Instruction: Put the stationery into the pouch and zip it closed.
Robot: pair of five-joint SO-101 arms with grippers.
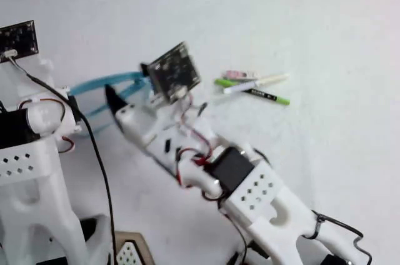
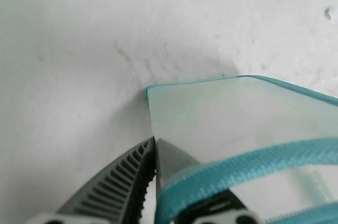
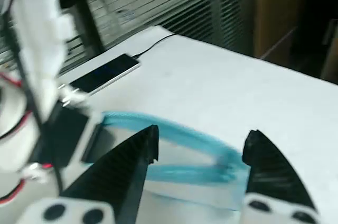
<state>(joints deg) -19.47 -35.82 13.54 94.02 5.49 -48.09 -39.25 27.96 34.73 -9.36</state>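
A clear pouch [image 1: 106, 92] with a teal zipper lies at the left middle of the white table. My left gripper [image 2: 155, 147] is shut on the pouch [image 2: 222, 118] at its edge near a corner. My right gripper [image 3: 203, 152] is open just above the pouch's zipper band [image 3: 174, 142], and its dark finger [image 1: 114, 99] shows beside the pouch from above. The stationery lies apart to the right: a green marker [image 1: 265, 95], a white pen [image 1: 253, 84] and a small pink item [image 1: 239, 74].
The right arm [image 1: 250, 190] stretches from the front right across the table's middle. The left arm's base [image 1: 31, 171] stands at the front left, with a black cable [image 1: 94, 146]. A phone [image 3: 105, 73] on a cable lies farther off.
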